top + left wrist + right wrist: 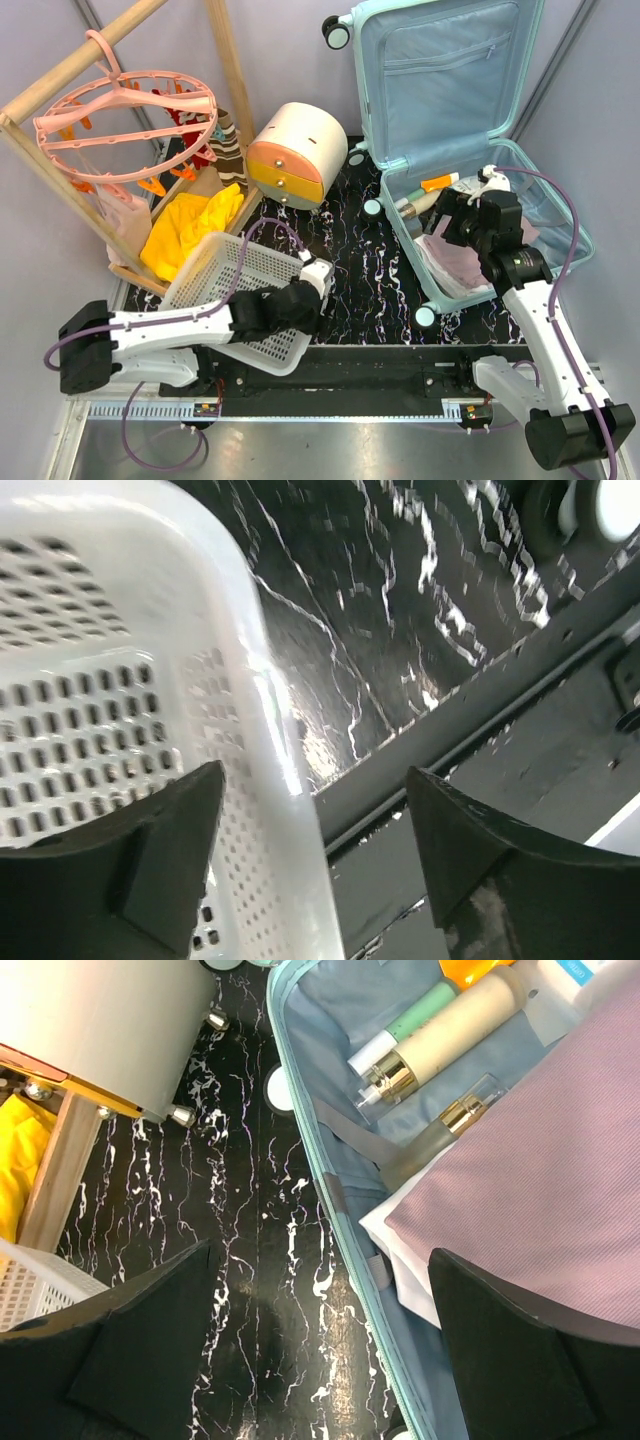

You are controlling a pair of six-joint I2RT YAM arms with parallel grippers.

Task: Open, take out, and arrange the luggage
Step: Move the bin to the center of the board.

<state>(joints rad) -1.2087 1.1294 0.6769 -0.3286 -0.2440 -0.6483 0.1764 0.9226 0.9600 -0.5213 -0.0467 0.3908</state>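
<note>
Top external view showed the luggage [440, 90] open at the table's far right corner, bottles [440, 1045] inside. The right gripper [322, 1255] hung over it, fingers wide apart. The left gripper [315, 772] had its fingers apart around the white basket's [100, 680] rim. Taking things out looked next: reach down and pinch a bottle.

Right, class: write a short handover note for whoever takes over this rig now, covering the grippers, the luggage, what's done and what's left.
Left gripper: open, astride the rim of the white basket.
Right gripper: open, empty, over the luggage edge.
Luggage: on the table, lid up; bottles and pink folded cloth inside.
Done: opened.
Left: take contents out, arrange them.
</note>
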